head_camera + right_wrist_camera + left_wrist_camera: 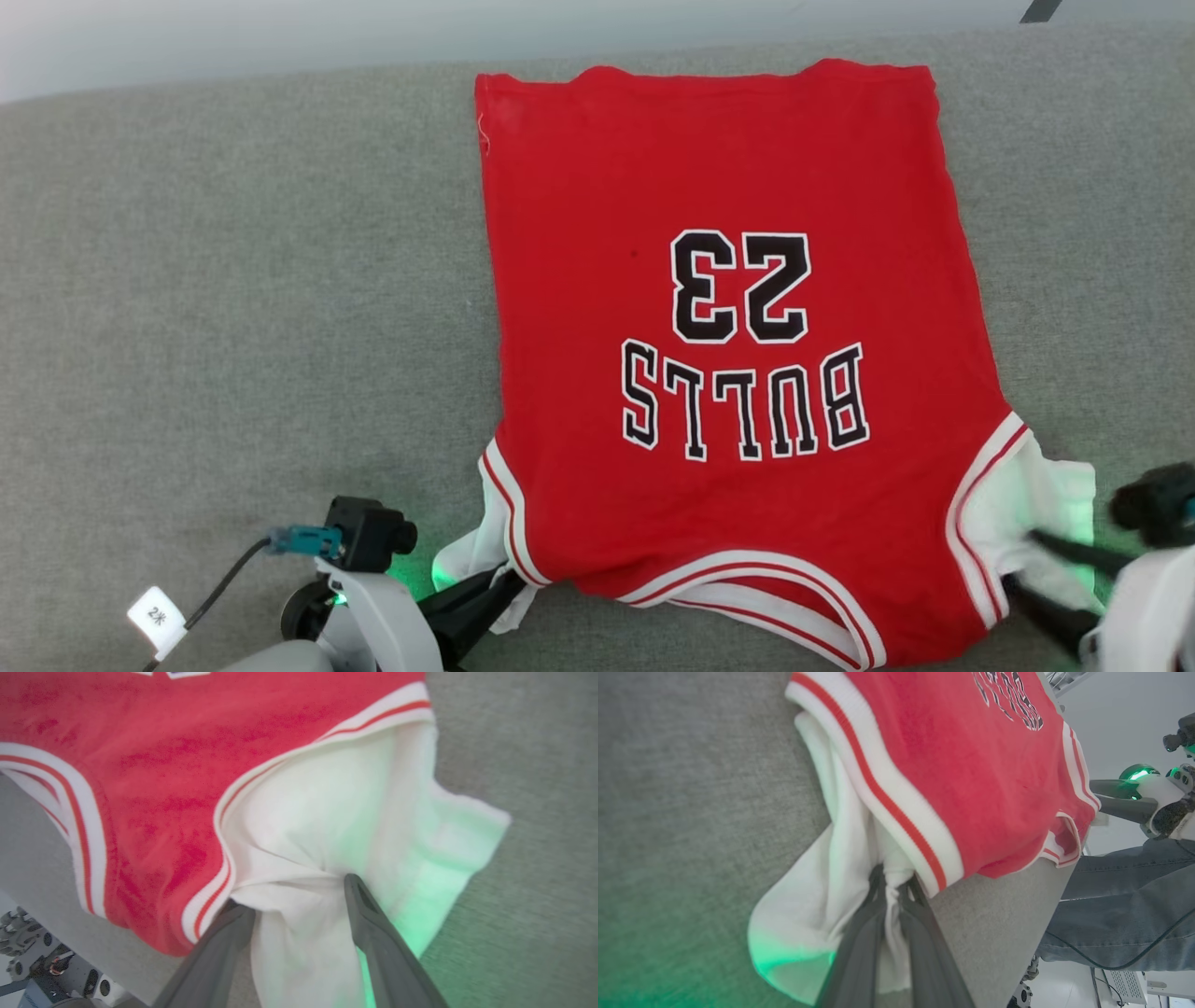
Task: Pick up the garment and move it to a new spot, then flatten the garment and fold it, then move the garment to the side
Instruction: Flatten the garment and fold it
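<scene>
While the garment lies flat on the counter ahead of both jaws, relocating and flattening look done. Jaws of the left gripper clench its white fabric, and those of the right gripper stand released. Folding is not yet done.

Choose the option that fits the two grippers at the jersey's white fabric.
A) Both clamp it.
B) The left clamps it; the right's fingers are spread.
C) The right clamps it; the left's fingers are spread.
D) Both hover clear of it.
B: the left gripper pinches the garment by its white cloth, while the right gripper has its fingers apart, with the cloth loose between them.
</scene>
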You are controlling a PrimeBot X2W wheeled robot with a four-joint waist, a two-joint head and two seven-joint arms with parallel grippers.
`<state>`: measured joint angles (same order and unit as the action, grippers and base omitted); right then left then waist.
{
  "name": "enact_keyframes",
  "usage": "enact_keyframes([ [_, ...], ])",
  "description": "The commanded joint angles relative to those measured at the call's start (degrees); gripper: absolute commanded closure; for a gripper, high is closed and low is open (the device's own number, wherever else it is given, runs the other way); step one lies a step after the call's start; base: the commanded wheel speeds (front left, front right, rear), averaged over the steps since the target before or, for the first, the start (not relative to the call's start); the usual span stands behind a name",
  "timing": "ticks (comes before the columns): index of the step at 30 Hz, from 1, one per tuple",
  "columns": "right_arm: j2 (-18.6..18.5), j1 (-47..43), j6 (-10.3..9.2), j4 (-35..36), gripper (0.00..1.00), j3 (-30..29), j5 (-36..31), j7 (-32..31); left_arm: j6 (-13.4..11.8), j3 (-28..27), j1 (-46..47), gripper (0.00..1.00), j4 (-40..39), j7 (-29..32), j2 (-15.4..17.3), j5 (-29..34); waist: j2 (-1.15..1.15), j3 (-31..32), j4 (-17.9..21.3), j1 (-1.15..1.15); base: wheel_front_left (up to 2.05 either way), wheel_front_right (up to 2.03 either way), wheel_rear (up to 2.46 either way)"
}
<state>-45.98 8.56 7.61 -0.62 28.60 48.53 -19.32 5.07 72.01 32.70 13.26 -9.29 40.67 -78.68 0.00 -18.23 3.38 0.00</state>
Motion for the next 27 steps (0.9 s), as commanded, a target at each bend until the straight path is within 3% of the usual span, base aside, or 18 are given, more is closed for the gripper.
enact_keyframes([
  [1,-1.2,-0.5,-0.21,0.5,0.0,-0.9,0.4,-0.4,-1.3,0.8,-0.5,1.0,3.1,0.5,-1.1,0.1,0.0,-0.3,0.0,0.0,0.0,0.0,0.0],
  [8,-7.3,-1.3,-0.16,11.4,0.0,-12.3,7.1,-5.2,-2.5,0.2,-0.5,1.0,-0.3,-1.6,-1.2,1.6,0.0,-1.6,-0.4,0.0,0.0,0.0,0.0],
  [12,-6.5,7.3,-0.16,11.4,0.0,-17.0,7.4,-7.9,-3.5,-0.7,0.6,1.0,-2.3,-2.6,-1.7,2.4,0.0,-3.2,-0.8,0.0,0.0,0.0,0.0],
  [20,0.7,34.4,-0.16,-8.4,0.0,-14.1,0.0,-14.6,-3.3,-0.2,5.1,1.0,-3.7,-0.3,-5.0,6.1,0.0,-9.0,-6.2,0.0,0.0,0.0,0.0],
  [27,3.0,50.7,-0.16,-25.9,0.0,-9.3,-5.8,-23.9,-2.7,0.6,7.8,1.0,-1.8,1.4,-8.8,8.9,0.0,-14.8,-12.2,0.0,0.0,0.0,0.0],
])
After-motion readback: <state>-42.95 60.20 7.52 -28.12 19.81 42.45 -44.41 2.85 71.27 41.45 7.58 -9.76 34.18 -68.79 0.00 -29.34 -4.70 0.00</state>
